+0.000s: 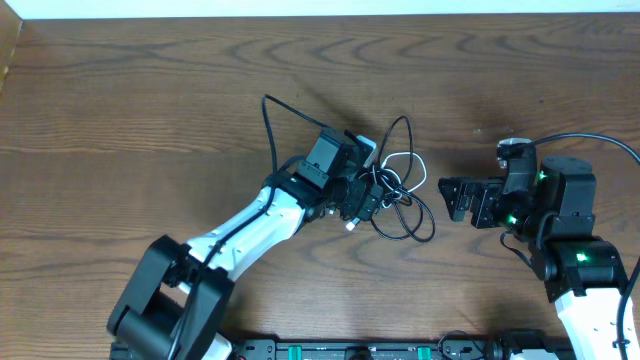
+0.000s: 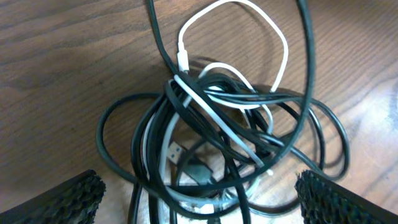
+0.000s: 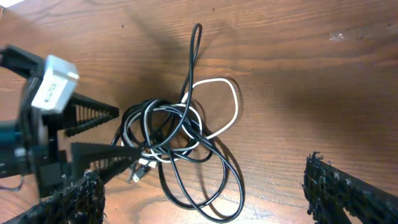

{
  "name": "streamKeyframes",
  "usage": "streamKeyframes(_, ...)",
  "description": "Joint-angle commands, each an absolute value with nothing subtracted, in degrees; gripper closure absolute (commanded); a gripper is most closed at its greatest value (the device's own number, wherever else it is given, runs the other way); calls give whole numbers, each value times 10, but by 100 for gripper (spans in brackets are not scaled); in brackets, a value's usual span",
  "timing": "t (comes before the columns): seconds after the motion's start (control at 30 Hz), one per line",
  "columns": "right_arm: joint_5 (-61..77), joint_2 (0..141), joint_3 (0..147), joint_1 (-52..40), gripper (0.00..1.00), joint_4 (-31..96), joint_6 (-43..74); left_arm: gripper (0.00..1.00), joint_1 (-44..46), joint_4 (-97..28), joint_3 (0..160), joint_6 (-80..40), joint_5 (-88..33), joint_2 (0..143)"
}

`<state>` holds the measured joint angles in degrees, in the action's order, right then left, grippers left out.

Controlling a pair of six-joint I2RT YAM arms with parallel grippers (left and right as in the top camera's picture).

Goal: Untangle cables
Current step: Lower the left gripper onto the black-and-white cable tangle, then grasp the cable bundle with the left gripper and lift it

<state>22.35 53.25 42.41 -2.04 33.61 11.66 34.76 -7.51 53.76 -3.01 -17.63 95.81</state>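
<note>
The cables (image 1: 402,196) lie in a small tangle of black and white cords at the table's middle, with one black loop sticking out toward the far side. My left gripper (image 1: 368,196) is right at the bundle's left side and open. In the left wrist view the knot (image 2: 211,124) and a small plug (image 2: 177,152) lie between its wide-apart fingers (image 2: 68,198). My right gripper (image 1: 452,198) stands open just right of the tangle, apart from it. The right wrist view shows the cables (image 3: 177,134), a white loop (image 3: 227,102) and the left gripper's fingers (image 3: 93,115) at the bundle.
The wooden table (image 1: 150,90) has its left edge at the far left corner (image 1: 12,60). A thick black arm cable (image 1: 590,140) arcs over the right arm. A dark strip with green lights (image 1: 350,350) runs along the front edge.
</note>
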Motion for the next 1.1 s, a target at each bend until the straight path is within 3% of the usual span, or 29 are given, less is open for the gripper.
streamKeyframes(0.0,231,533,434,-18,1,336,124,10,348,-64,553,-38,-164,979)
streamKeyframes(0.1,231,533,434,-18,1,336,124,42,348,-52,553,-37,-156,990)
streamKeyframes(0.33,231,533,434,-18,1,336,124,59,348,-48,553,-37,-156,991)
streamKeyframes(0.6,231,533,434,-18,1,336,124,63,348,-48,553,-37,-154,1002)
streamKeyframes(0.77,231,533,434,-18,1,336,124,37,348,-41,553,-38,-154,1030)
streamKeyframes(0.8,231,533,434,-18,1,336,124,37,348,-39,553,-38,-154,1035)
streamKeyframes(0.97,231,533,434,-18,1,336,124,37,348,-35,553,-41,-154,1037)
streamKeyframes(1.03,231,533,434,-18,1,336,124,46,348,-34,553,-42,-154,1037)
streamKeyframes(1.07,231,533,434,-18,1,336,124,57,348,-34,553,-42,-154,1037)
